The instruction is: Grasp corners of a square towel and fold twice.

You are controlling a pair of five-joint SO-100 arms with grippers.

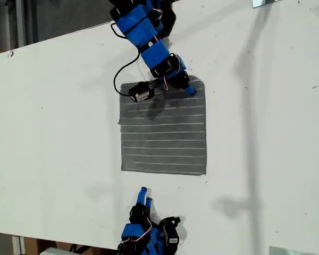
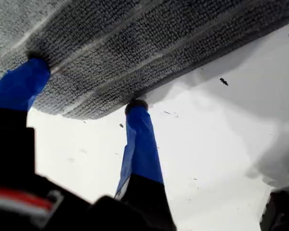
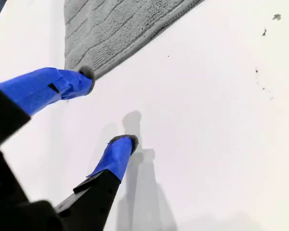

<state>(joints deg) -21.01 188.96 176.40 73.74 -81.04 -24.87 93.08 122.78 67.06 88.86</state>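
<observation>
Lying flat on the table [image 1: 53,133], the towel [image 1: 164,133] is still unfolded. My first gripper [image 2: 86,84] is down at its far edge, fingers [image 2: 142,139] spread, one tip on the cloth and the other at the edge beside a corner [image 2: 82,113]. My second gripper [image 3: 108,108] hovers short of the near edge, fingers [image 3: 116,156] spread and empty, a corner [image 3: 76,67] just past one tip. To grasp well, I judge each lower finger should slide under its corner before closing, both lifting evenly.
</observation>
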